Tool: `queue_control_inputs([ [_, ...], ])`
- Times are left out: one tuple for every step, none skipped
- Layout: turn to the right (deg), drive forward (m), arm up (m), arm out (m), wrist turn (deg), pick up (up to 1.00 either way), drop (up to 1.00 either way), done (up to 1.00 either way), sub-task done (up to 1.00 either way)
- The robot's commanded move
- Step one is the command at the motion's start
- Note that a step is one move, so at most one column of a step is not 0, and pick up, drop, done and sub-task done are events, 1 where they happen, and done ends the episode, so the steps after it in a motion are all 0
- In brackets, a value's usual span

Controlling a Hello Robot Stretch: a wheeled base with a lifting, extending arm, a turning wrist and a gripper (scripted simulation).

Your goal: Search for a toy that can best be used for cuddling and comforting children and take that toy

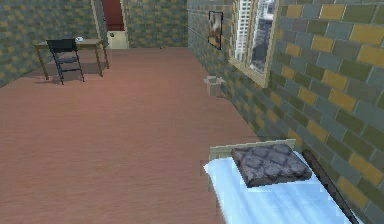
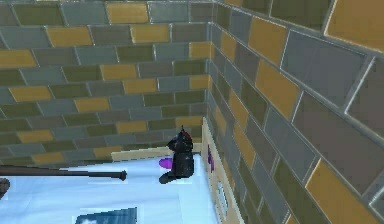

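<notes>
Fingers' state and place relative to the dark shape (image 2: 181,155) on the bed (image 2: 150,195) cannot be told.

Bed (image 1: 262,200) — pale blue, pillow (image 1: 270,165) — grey quilted

The robot's base stands just beside the bed (image 1: 250,200), arm side turned toward it; the arm's pose and what the gripper holds cannot be told.

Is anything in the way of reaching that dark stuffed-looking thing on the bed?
Nothing visible stands in front of the dark figure: the bed sheet just below it in the arm side view lies bare. A thin dark rod lies to its left, apart from it; a small purple thing sits beside it.
</notes>
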Motion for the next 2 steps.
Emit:
queue_control_inputs([
  [0.0, 0.0, 0.0, 0.44, 0.0, 0.0, 0.0, 0.0, 0.0],
  [0.0, 0.0, 0.0, 0.0, 45.0, 0.0, 0.0, 0.0, 0.0],
])
